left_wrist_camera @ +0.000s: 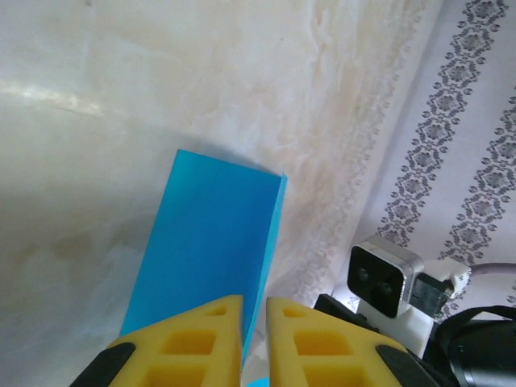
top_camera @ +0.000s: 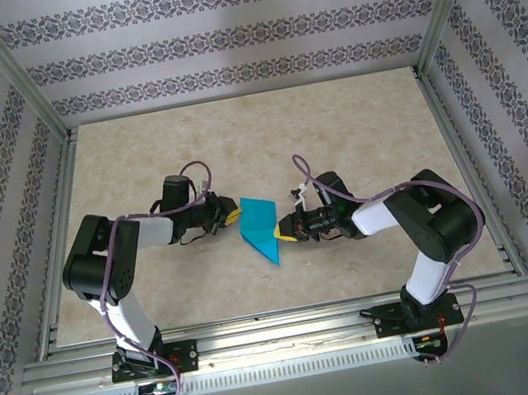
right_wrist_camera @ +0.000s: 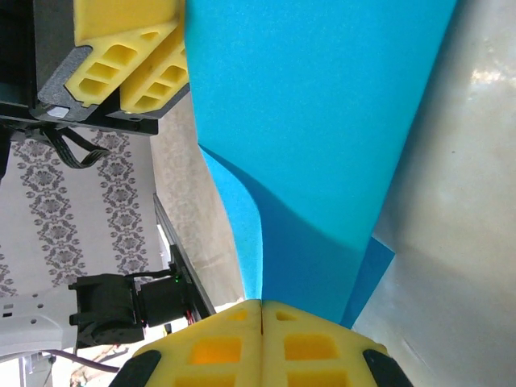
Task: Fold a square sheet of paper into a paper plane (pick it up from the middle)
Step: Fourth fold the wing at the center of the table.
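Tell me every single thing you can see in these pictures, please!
sheet of paper: one, teal-blue, partly folded, mid-table between the two grippers.
table: one, beige and marbled, under everything.
walls: three, white with grey flowery stripes, around the table.
metal frame: one, silver, along the table's edges and up the corners.
left arm: one, black and white with a purple cable, bolted at the near edge.
right arm: one, black and white with a purple cable, bolted at the near edge.
left gripper: one, yellow fingers, closing on the paper's left edge.
right gripper: one, yellow fingers, shut on the paper's right side.
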### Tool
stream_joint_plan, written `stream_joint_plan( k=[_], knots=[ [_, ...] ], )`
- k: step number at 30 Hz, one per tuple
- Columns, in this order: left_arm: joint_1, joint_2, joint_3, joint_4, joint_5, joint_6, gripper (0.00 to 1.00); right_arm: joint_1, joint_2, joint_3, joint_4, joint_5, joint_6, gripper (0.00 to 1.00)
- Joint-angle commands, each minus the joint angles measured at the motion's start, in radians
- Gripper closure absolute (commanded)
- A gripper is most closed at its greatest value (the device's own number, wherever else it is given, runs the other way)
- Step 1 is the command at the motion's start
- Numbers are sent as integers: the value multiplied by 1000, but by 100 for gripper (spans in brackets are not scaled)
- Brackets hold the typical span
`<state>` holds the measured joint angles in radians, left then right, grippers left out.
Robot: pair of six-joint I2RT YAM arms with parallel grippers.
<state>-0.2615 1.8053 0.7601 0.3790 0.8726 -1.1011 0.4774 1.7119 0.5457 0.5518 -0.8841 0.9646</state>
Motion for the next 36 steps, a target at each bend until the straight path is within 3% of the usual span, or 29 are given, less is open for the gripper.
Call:
stream_joint_plan(
  k=[1,14,24,32,36],
  knots=[
    [1,6,-24,82,43,-30,79,-11,-4,-13,35,-11,5,97],
    [1,14,-3,22,55,12,85,-13,2,-9,39,-18,3,96],
    [1,-8,-17,27,25,7,100,-13,-12,-21,31,-9,0,89],
    [1,-131,-35,-89,-68,55,100,-14,-129,-62,-98,139,-50,76],
    [-1,-194,-75,-80,-116,33,100,-13,-244,-86,-248,292,-112,68]
  ],
)
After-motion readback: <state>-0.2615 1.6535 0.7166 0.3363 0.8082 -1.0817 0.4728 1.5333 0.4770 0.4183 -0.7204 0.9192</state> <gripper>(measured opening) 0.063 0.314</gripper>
